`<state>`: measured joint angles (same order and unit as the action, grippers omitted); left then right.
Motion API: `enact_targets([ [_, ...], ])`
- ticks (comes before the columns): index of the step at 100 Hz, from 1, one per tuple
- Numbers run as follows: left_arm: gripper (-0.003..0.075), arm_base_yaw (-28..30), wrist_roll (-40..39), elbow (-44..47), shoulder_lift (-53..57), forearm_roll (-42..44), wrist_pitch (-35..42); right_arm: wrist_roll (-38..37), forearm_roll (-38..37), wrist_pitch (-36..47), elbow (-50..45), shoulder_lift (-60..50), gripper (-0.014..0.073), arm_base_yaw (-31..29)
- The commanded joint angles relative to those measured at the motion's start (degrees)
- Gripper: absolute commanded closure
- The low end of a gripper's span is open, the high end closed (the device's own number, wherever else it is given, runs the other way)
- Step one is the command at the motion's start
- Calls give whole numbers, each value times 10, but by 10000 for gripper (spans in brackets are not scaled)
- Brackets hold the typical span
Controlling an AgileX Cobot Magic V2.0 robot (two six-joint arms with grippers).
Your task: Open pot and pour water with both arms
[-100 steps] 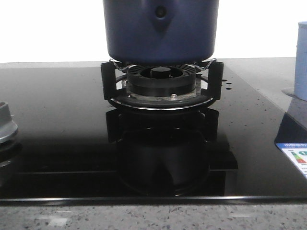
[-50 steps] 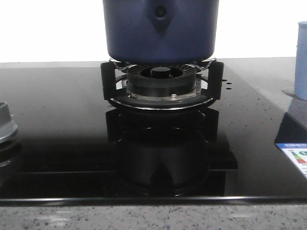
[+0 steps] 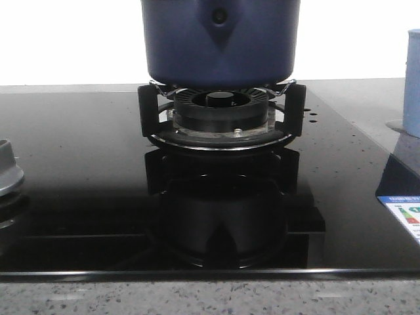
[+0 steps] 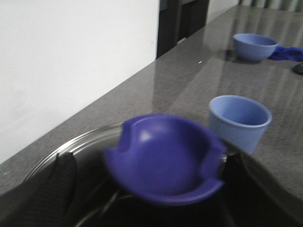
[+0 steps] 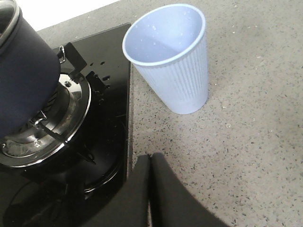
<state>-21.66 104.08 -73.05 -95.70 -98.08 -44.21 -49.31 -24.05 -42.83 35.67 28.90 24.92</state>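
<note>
The dark navy pot (image 3: pixel 220 39) stands on the burner grate (image 3: pixel 221 115) of a black glass hob; its top is cut off in the front view. In the left wrist view a glass lid with a metal rim (image 4: pixel 80 142) carries a blurred purple-blue knob (image 4: pixel 165 156). My left gripper (image 4: pixel 149 163) straddles that knob, open: one black finger (image 4: pixel 61 179) stands clear of it, the other (image 4: pixel 241 189) is right against it. My right gripper (image 5: pixel 150 158) is shut on nothing over the counter beside the hob edge, near the pot (image 5: pixel 23 71). Neither gripper shows in the front view.
A pale blue ribbed cup (image 5: pixel 173 61) stands on the speckled counter right of the hob, also seen as the cup (image 4: pixel 239 118) and the cup (image 3: pixel 412 82). A blue bowl (image 4: pixel 253 46) sits further along the counter. A metal knob (image 3: pixel 6 167) and an energy label (image 3: pixel 403 213) lie on the hob.
</note>
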Motion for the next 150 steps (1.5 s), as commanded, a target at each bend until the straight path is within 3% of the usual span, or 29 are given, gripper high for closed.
enact_targets([
  [1, 166, 0, -4, -15, 22, -42, -9, 8, -15, 29, 21, 6, 660, 1],
  [47, 171, -30, -4, -15, 16, -43, -12, 8, -15, 34, 21, 6, 660, 1],
  [78, 381, -30, -4, -15, 15, -58, -13, 8, -15, 34, 21, 6, 660, 1],
  [90, 428, -30, -4, -15, 15, -65, -14, 8, -15, 34, 21, 6, 660, 1],
  [131, 428, -21, -8, -55, 65, -79, -24, 8, -15, 34, 21, 6, 660, 1],
  [150, 424, 14, -80, -55, 128, 26, -8, 8, -15, 34, 21, 6, 660, 1],
])
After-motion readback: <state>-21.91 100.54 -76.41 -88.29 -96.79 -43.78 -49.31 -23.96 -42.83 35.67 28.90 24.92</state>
